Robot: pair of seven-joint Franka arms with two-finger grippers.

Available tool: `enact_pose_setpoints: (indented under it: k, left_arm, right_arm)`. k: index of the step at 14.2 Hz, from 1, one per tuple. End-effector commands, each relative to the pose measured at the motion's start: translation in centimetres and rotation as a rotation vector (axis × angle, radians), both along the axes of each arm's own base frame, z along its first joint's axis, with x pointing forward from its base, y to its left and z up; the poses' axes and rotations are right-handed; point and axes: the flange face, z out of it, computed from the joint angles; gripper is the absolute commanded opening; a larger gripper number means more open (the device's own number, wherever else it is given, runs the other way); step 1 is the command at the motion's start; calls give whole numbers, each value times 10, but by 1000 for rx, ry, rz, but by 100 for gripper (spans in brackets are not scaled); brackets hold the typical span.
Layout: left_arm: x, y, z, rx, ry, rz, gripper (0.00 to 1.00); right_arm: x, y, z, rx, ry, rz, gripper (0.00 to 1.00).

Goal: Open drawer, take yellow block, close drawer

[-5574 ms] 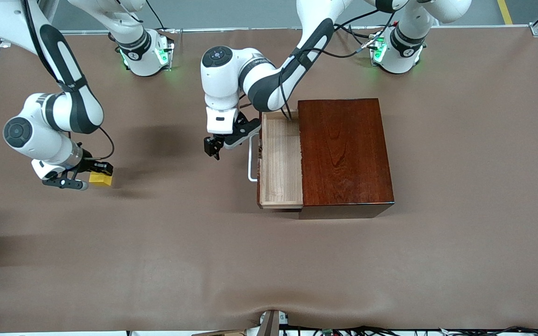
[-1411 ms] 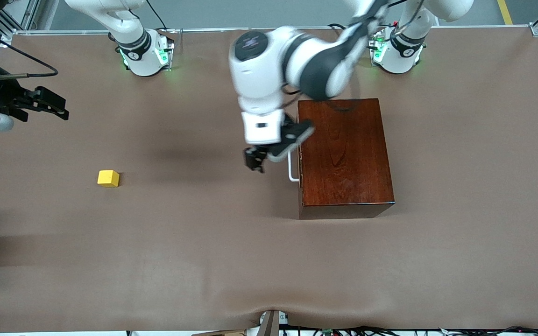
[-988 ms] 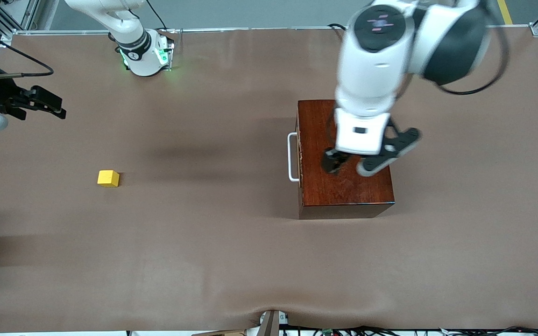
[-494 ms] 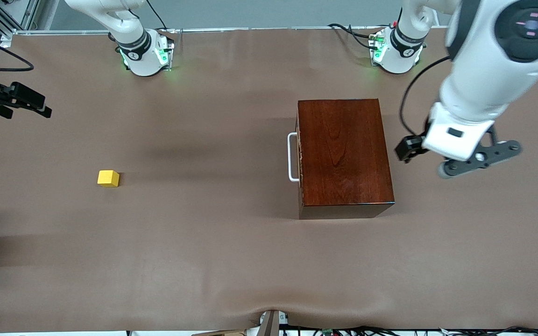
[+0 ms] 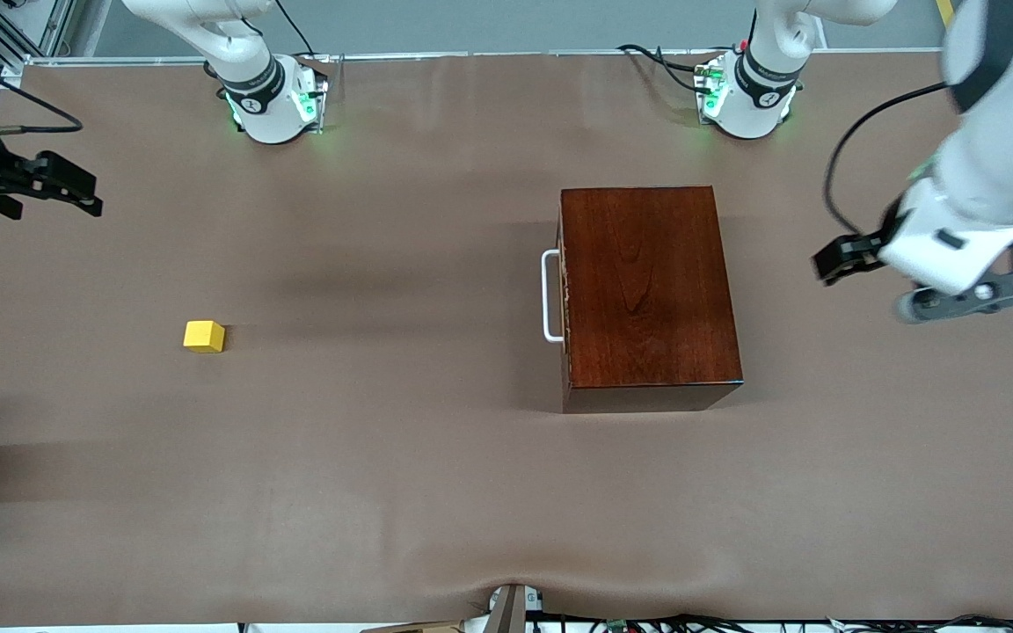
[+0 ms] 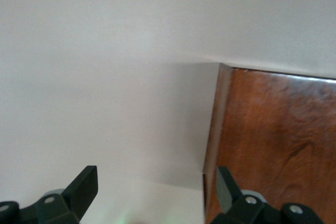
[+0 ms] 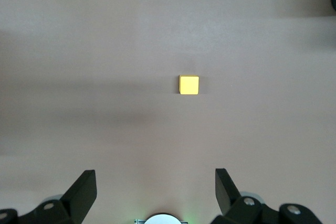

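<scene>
The drawer is pushed fully into the dark reddish-brown box (image 5: 647,290); only its white bar handle (image 5: 550,295) shows, and the pale tray is hidden. The yellow block (image 5: 204,336) lies alone on the table toward the right arm's end, and also shows in the right wrist view (image 7: 189,84). My left gripper (image 5: 836,261) is open and empty, up over the table at the left arm's end, beside the box. In the left wrist view it (image 6: 156,188) has the box's corner (image 6: 273,145) below it. My right gripper (image 5: 84,189) (image 7: 155,187) is open and empty, high over the table's right-arm end, apart from the block.
The brown table cover (image 5: 383,457) stretches around the box and the block. The two arm bases (image 5: 273,101) (image 5: 744,97) stand along the table's edge farthest from the front camera.
The drawer, open at first, is now shut. My left arm swung from the handle over the box to the left arm's end. My right gripper let go of the block and rose away.
</scene>
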Motion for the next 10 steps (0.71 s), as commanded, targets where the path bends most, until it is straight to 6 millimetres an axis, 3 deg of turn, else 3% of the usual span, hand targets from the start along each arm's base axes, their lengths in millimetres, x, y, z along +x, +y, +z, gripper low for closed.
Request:
enact_pose_setpoints:
  k: [1, 10]
  left_arm:
    - [-35, 43, 6, -69, -21, -69, 100]
    - [-91, 63, 24, -70, -28, -131, 100]
  right_arm:
    - [-6, -7, 1, -14, 0, -10, 100]
    - [-6, -12, 1, 28, -2, -28, 100]
